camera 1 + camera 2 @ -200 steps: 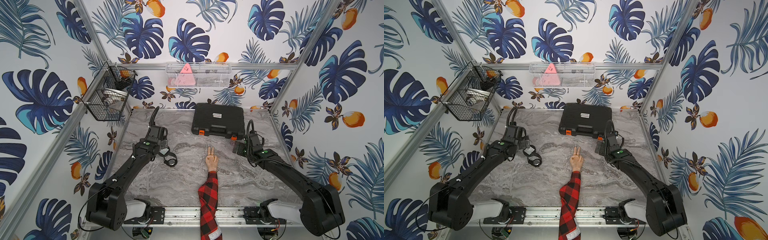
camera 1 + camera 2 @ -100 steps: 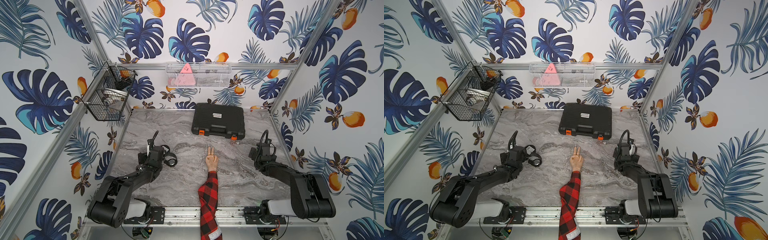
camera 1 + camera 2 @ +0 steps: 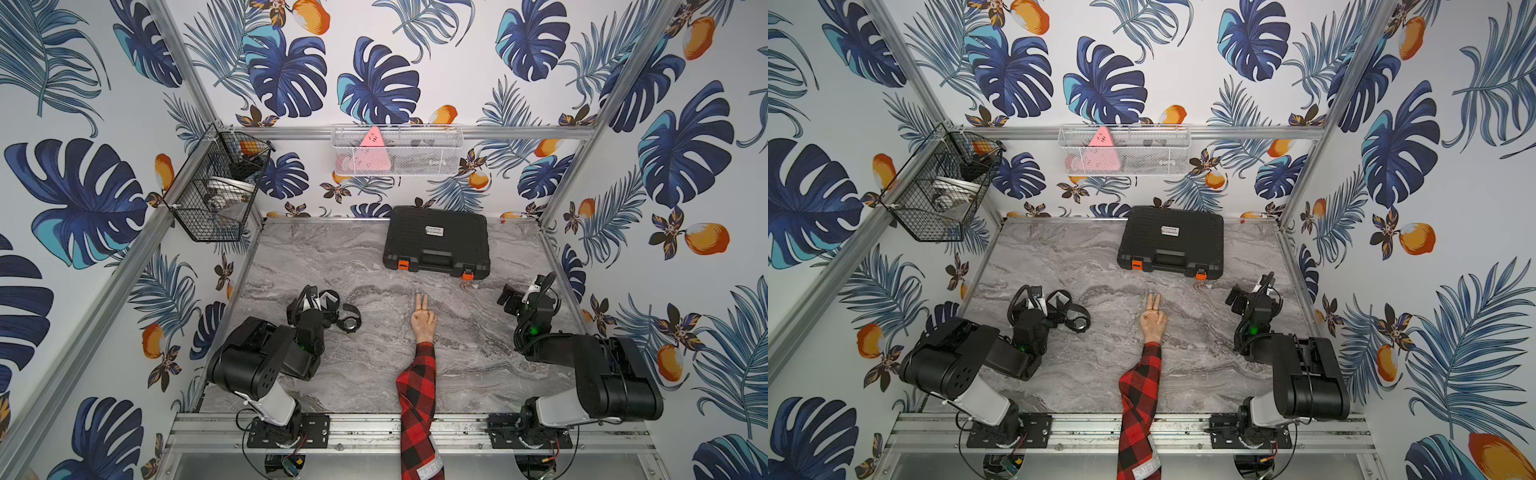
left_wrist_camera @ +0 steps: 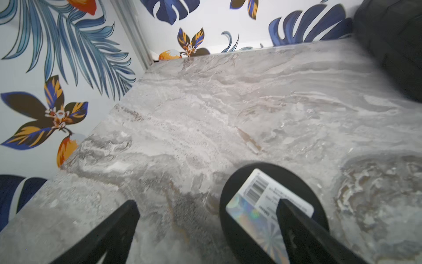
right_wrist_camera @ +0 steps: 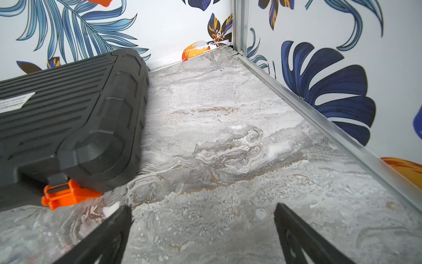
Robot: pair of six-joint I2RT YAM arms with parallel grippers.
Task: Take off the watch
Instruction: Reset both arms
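Resting on the marble tabletop (image 3: 353, 257), the watch (image 3: 348, 322), off the wrist, just beside the left gripper (image 4: 207, 204), jaws spread wide, gripping nothing, one finger over a black disc (image 4: 237, 182), right gripper (image 5: 203, 207) gaping empty too, plaid-sleeved hand (image 3: 423, 322) lying well apart, two fingers out.

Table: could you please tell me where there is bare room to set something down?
Bare marble lies on the table left of the black case, and between the hand and the right gripper. Crowded: beside the left gripper, where the watch and black disc lie.
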